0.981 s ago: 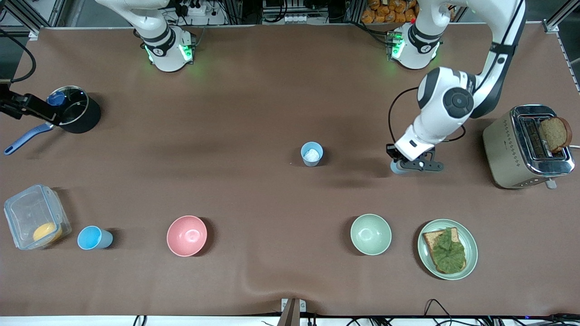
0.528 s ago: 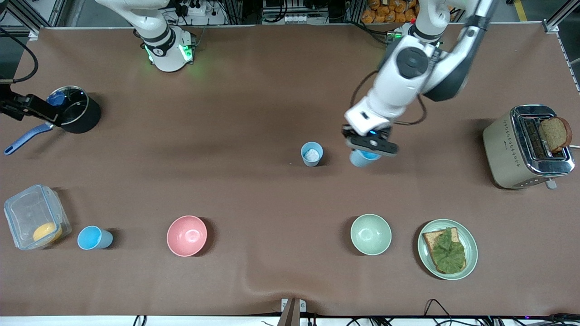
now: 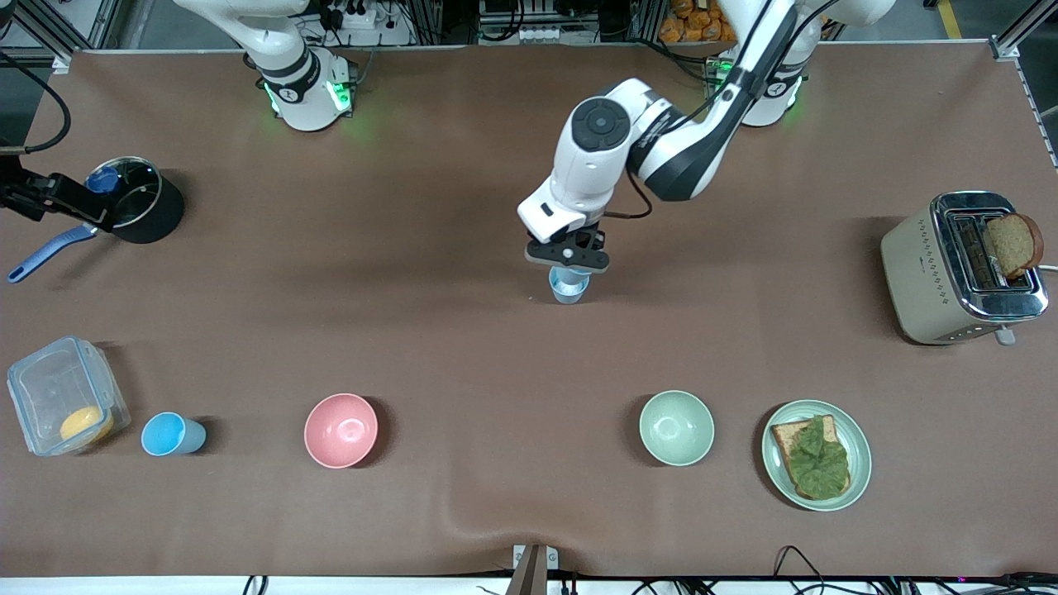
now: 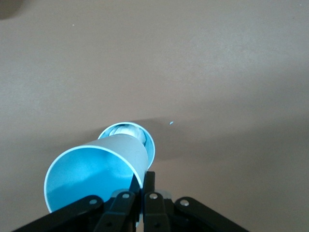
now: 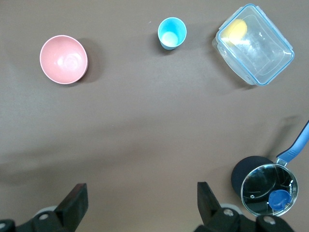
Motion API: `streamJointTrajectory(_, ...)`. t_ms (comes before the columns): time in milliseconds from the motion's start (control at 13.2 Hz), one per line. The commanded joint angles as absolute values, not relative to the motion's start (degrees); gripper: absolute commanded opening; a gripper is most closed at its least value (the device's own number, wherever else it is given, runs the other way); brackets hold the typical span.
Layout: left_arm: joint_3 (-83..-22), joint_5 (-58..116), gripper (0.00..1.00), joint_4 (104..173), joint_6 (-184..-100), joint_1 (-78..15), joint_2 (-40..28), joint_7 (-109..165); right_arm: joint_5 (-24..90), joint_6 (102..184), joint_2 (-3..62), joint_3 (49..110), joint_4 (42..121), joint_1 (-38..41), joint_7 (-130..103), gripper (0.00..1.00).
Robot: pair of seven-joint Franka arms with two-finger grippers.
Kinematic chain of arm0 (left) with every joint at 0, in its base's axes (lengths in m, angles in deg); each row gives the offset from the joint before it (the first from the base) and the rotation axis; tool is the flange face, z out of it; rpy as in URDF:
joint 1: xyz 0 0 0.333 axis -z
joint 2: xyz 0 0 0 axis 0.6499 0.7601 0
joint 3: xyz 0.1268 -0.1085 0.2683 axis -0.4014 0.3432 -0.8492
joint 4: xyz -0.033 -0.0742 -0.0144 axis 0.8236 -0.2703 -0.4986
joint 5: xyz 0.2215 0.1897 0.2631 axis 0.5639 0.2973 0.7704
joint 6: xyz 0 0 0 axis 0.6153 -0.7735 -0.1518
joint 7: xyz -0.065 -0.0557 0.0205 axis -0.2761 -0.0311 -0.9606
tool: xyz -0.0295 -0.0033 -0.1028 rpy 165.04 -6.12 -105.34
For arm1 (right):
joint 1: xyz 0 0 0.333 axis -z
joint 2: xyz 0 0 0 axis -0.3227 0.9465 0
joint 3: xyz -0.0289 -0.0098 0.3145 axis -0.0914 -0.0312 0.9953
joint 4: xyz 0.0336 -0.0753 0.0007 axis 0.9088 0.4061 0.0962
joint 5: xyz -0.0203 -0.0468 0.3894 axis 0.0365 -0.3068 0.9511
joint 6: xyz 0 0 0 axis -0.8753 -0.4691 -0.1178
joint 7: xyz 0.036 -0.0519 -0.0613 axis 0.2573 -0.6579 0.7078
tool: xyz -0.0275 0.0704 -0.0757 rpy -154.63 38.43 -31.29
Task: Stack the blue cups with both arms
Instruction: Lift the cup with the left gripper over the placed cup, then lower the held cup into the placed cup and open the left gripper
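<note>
A blue cup [image 3: 569, 291] with a white patch inside [image 4: 126, 130] stands at the middle of the table. My left gripper [image 3: 569, 258] [image 4: 143, 176] is right over it, shut on the wall of a second blue cup [image 4: 91, 169], one finger inside and one outside. The held cup's base sits over the standing cup's mouth; I cannot tell whether they touch. A third blue cup [image 3: 169, 434] [image 5: 172, 33] stands beside the clear box at the right arm's end. My right gripper [image 5: 140, 203] hangs open and empty, high over the table.
A pink bowl [image 3: 340, 430] and a pale green bowl [image 3: 676, 427] stand nearer the front camera. A plate with toast and lettuce [image 3: 860, 463], a toaster [image 3: 926, 273], a black pot [image 3: 161, 219] and a clear lidded box [image 3: 41, 388] are also on the table.
My left arm has carried the blue cup from near the toaster toward the table's middle, ending over the standing cup. The right arm has not moved.
</note>
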State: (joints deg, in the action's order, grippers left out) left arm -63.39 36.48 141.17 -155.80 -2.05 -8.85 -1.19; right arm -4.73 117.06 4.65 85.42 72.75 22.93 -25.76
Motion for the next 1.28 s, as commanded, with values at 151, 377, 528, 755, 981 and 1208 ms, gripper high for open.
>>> streamJointTrajectory(151,-64.15,38.02,0.00,138.80,-154.54,-1.42,-6.84,-3.04,-5.94,116.50,5.19,85.74,71.55,23.05,-25.63,1.00)
streamJointTrajectory(377,-64.32,38.02,0.00,137.67,-154.54,-1.07,-5.78,-3.30,-5.94,116.42,5.28,85.74,71.55,23.13,-25.54,1.00)
streamJointTrajectory(528,-64.41,38.02,0.00,136.52,-154.54,-0.45,-4.55,-4.00,-5.86,116.42,5.28,85.74,71.55,23.13,-25.46,1.00)
streamJointTrajectory(755,-64.50,38.02,0.00,136.26,-154.54,-0.45,-4.28,-4.01,-5.86,116.42,5.28,85.65,71.55,23.22,-25.28,1.00)
streamJointTrajectory(981,-65.02,38.02,0.00,136.26,-154.54,-0.45,-4.28,-3.83,-5.86,116.42,5.28,85.66,71.55,23.13,-25.28,1.00)
streamJointTrajectory(1208,-65.38,38.02,0.02,136.34,-154.54,-0.45,-4.28,-3.57,-5.86,116.42,5.19,85.74,71.55,23.05,-25.37,1.00)
